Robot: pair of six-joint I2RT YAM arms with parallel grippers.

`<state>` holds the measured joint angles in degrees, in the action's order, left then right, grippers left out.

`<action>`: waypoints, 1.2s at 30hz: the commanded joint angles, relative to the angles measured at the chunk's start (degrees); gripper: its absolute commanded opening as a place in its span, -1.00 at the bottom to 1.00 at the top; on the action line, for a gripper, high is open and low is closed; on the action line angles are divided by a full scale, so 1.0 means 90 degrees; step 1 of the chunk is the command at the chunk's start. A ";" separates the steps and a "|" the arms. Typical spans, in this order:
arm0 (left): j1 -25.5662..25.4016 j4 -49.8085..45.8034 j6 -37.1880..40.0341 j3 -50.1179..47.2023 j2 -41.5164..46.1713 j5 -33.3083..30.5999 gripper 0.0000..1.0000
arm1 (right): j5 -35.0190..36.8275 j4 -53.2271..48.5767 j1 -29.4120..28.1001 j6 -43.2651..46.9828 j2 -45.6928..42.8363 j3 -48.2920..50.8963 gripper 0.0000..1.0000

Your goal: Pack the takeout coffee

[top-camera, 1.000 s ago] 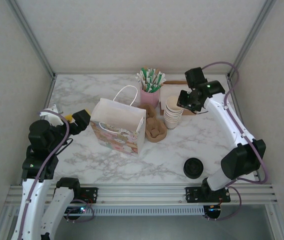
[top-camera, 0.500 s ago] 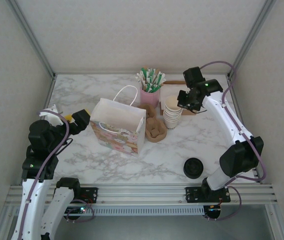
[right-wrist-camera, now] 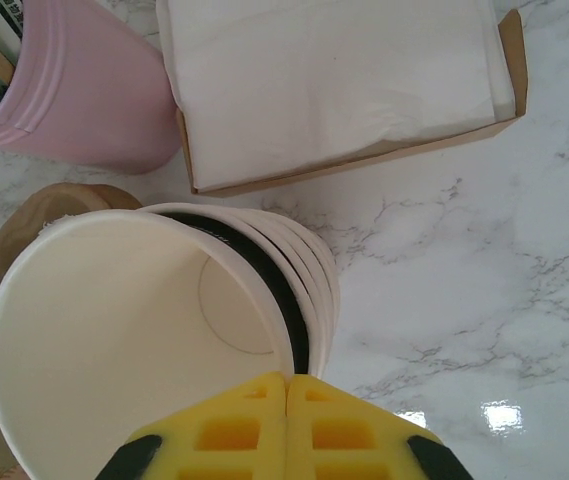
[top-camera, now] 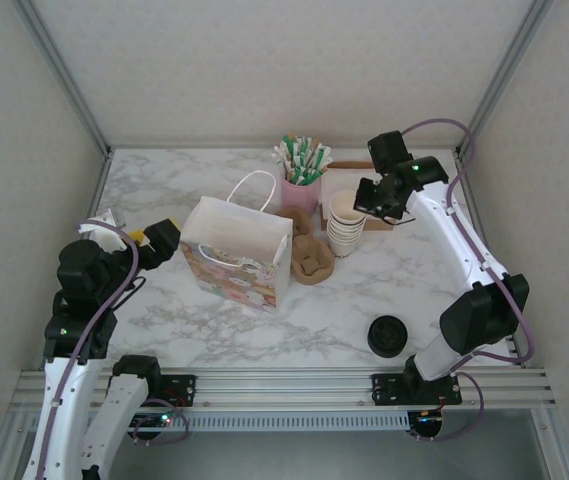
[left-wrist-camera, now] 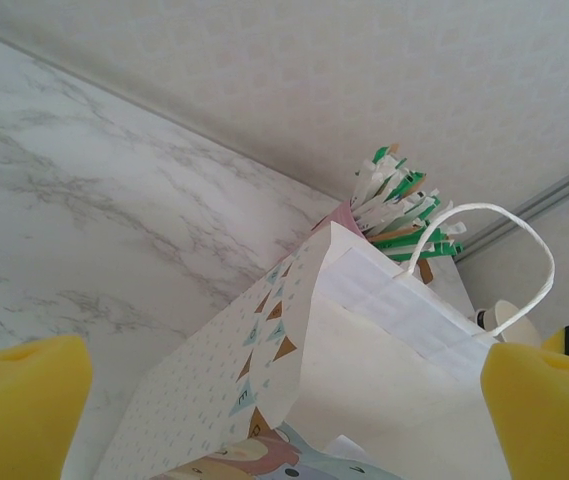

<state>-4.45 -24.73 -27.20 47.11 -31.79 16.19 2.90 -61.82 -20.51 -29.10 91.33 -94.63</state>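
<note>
My right gripper (right-wrist-camera: 286, 385) is shut on the rim of the top lidless cream cup (right-wrist-camera: 114, 340), which tilts out of the stack of cream cups (right-wrist-camera: 316, 270). In the top view that gripper (top-camera: 369, 205) is at the right side of the stack (top-camera: 345, 222). The takeout coffee, a cup with a black lid on it, is out of view. The patterned paper bag (top-camera: 236, 255) stands open at centre left. My left gripper (top-camera: 169, 238) is open beside the bag's left side, its yellow fingers (left-wrist-camera: 24, 400) spread wide before the bag (left-wrist-camera: 384, 370).
A pile of black lids (top-camera: 388, 336) lies near the front right. A brown cup carrier (top-camera: 312, 260) sits between bag and stack. A pink holder of straws (top-camera: 301, 190) and a napkin box (right-wrist-camera: 334, 80) stand behind the cups.
My right gripper has shifted slightly toward the back at the cup stack. The left arm and bag have not moved.
</note>
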 commanded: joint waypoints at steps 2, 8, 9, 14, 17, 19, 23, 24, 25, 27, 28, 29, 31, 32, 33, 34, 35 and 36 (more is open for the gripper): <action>-0.0010 -0.0074 -0.0064 -0.0029 0.0063 -0.0053 1.00 | -0.0107 -0.0142 -0.0046 0.0060 -0.0194 -0.0270 -0.94; -0.0011 -0.0074 -0.0064 -0.0030 0.0075 -0.0065 1.00 | -0.0063 -0.0191 -0.0049 0.0039 -0.0411 -0.0431 -0.96; -0.0010 -0.0084 -0.0064 -0.0035 0.0075 -0.0060 1.00 | -0.0027 -0.0174 -0.0049 0.0037 -0.0487 -0.0433 -0.96; -0.0003 -0.0091 -0.0060 -0.0039 0.0066 -0.0098 1.00 | 0.0275 -0.0126 -0.0045 0.0013 -0.0868 -0.0500 -1.00; -0.0004 -0.0089 -0.0058 -0.0039 0.0045 -0.0099 1.00 | 0.0333 -0.0089 -0.0045 -0.0020 -0.1126 -0.0531 -1.00; -0.0006 -0.0094 -0.0055 -0.0039 0.0010 -0.0109 1.00 | 0.0329 -0.0061 -0.0046 -0.0038 -0.1308 -0.0552 -1.00; -0.0002 -0.0105 -0.0054 -0.0039 -0.0049 -0.0130 1.00 | 0.0134 -0.0073 -0.0054 -0.0134 -0.1677 -0.0585 -1.00; -0.0001 -0.0108 -0.0054 -0.0039 -0.0060 -0.0138 1.00 | 0.0025 -0.0128 -0.0045 -0.0162 -0.1749 -0.0589 -1.00; -0.0002 -0.0113 -0.0056 -0.0046 -0.0071 -0.0146 1.00 | -0.0066 -0.0184 -0.0052 -0.0193 -0.1837 -0.0604 -1.00; -0.0002 -0.0113 -0.0055 -0.0039 -0.0090 -0.0148 1.00 | -0.0160 -0.0272 -0.0118 -0.0269 -0.2027 -0.0553 -1.00; 0.0001 -0.0122 -0.0054 -0.0039 -0.0108 -0.0162 1.00 | -0.0184 -0.0303 -0.0196 -0.0297 -0.2140 -0.0499 -1.00; -0.0001 -0.0119 -0.0055 -0.0039 -0.0120 -0.0167 1.00 | -0.0158 -0.0339 -0.0285 -0.0306 -0.2233 -0.0453 -1.00; 0.0005 -0.0129 -0.0056 -0.0039 -0.0130 -0.0182 1.00 | -0.0051 -0.0412 -0.0520 -0.0389 -0.2466 -0.0256 -1.00; 0.0005 -0.0138 -0.0058 -0.0039 -0.0135 -0.0190 1.00 | -0.0044 -0.0431 -0.0608 -0.0415 -0.2557 -0.0150 -1.00; 0.0006 -0.0134 -0.0054 -0.0039 -0.0141 -0.0209 1.00 | -0.0038 -0.0454 -0.0708 -0.0475 -0.2658 0.0003 -1.00; 0.0000 -0.0138 -0.0052 -0.0039 -0.0131 -0.0214 1.00 | -0.0043 -0.0501 -0.0800 -0.0530 -0.2739 0.0124 -1.00; 0.0004 -0.0135 -0.0049 -0.0034 -0.0130 -0.0224 1.00 | -0.0057 -0.0545 -0.0902 -0.0593 -0.2820 0.0246 -1.00; 0.0004 -0.0152 -0.0035 -0.0034 -0.0130 -0.0236 1.00 | -0.0068 -0.0586 -0.1005 -0.0645 -0.2901 0.0377 -1.00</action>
<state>-4.45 -25.21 -27.20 47.11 -33.15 15.11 2.76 -64.58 -27.53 -32.58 66.65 -94.06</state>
